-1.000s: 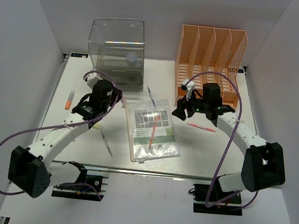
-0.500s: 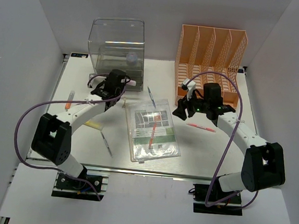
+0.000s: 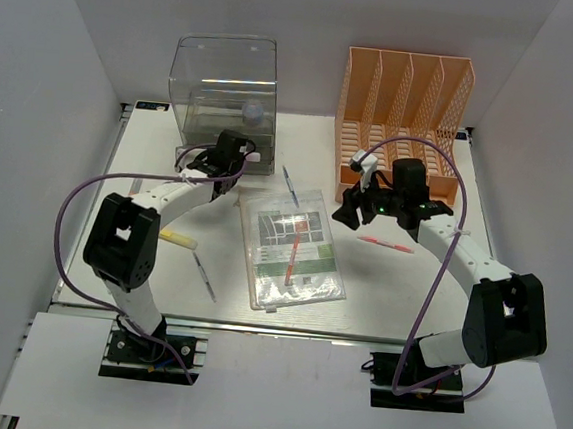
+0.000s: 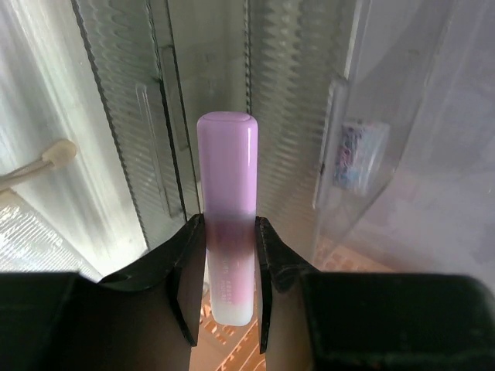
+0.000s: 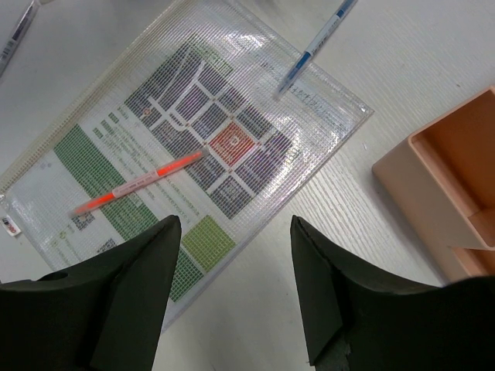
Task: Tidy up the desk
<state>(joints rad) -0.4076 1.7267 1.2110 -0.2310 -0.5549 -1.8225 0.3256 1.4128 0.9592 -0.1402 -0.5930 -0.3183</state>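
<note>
White ribbed table (image 3: 411, 286) fills a white-walled cell, with one clear drawer box (image 3: 226, 79) and one orange file rack (image 3: 407, 95) of four slots along its far edge. One clear pouch (image 3: 306, 276) lies mid-table; the print on the sheet inside is too small to read. One orange pen (image 3: 292, 257) lies on the pouch, one blue pen (image 3: 289, 183) crosses its far edge, and one pink pen (image 3: 385, 244) lies near its right side. The left claw (image 4: 228, 232) is clenched on a lilac marker (image 4: 227, 154) at the drawer box, whose small sticker (image 4: 353, 153) is blurred. The right claw (image 5: 232, 224) hangs spread and empty above the table just right of the pouch.
</note>
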